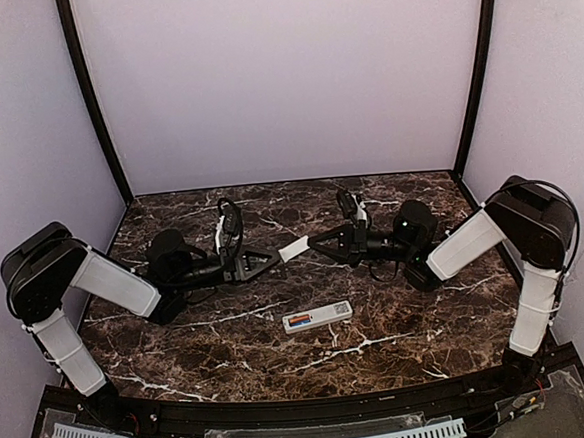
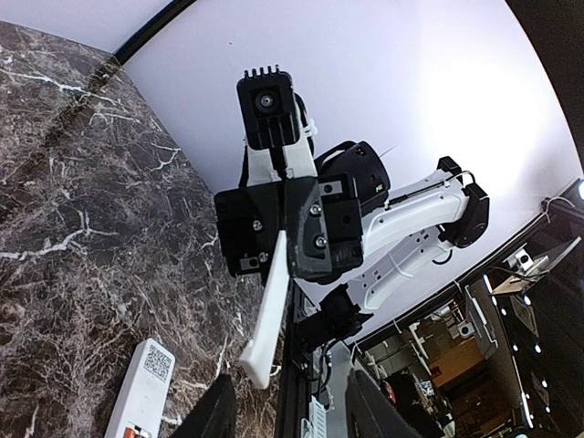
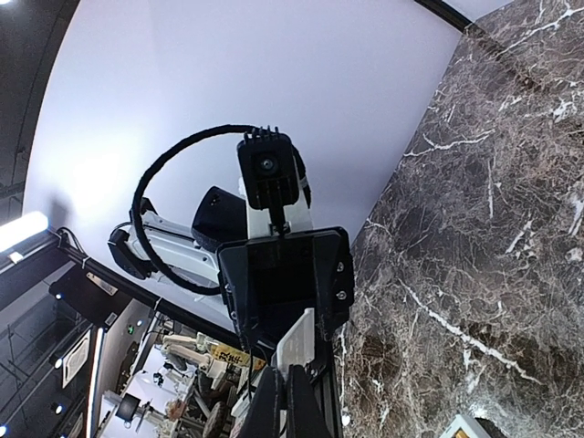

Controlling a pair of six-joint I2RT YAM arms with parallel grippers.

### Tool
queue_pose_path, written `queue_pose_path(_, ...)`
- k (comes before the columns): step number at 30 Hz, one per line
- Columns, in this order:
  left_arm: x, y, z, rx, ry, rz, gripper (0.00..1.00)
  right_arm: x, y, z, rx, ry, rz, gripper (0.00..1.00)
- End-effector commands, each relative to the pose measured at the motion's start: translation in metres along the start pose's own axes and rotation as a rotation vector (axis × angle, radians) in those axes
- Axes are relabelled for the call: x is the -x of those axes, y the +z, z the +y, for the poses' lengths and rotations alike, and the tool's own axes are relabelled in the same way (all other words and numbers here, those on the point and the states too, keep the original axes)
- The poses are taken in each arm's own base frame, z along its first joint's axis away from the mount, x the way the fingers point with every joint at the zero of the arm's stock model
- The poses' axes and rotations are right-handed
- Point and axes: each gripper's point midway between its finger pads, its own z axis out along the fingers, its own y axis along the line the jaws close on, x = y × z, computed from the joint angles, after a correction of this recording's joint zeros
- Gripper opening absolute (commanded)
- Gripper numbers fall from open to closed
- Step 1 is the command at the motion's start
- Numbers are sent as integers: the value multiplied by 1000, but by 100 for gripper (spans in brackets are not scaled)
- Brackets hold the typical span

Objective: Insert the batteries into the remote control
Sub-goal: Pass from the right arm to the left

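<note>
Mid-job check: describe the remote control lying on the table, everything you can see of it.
The remote control is a slim white plastic-looking bar lying flat on the dark marble table, near its front centre, running roughly left-right and slightly skewed. The side facing up carries a QR-code label at the right end. Orange and blue show at the left end, seemingly batteries in an open bay. Only the table touches it.

The place looks like a robotics lab booth. A dark marble desk is boxed in by plain pale walls on black posts, with a left arm and right arm bolted at its near edge. Beyond it, the wrist views show ceiling lights and what may be cluttered benches, though these are blurred.
</note>
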Motion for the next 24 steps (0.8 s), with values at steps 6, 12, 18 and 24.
queue_pose_path(6,7,-8,8,207,193,27,61,12,1,28,58,-117,-50,0)
queue_pose_path(12,0,-32,10,483,667,246,75,10,1,22,15,-90,-56,0)
queue_pose_path(18,-9,-20,-3,492,981,355,85,0,8,19,40,-52,-40,0)
queue_pose_path(24,-14,-6,6,548,1129,469,77,-5,9,16,37,-26,-39,0)
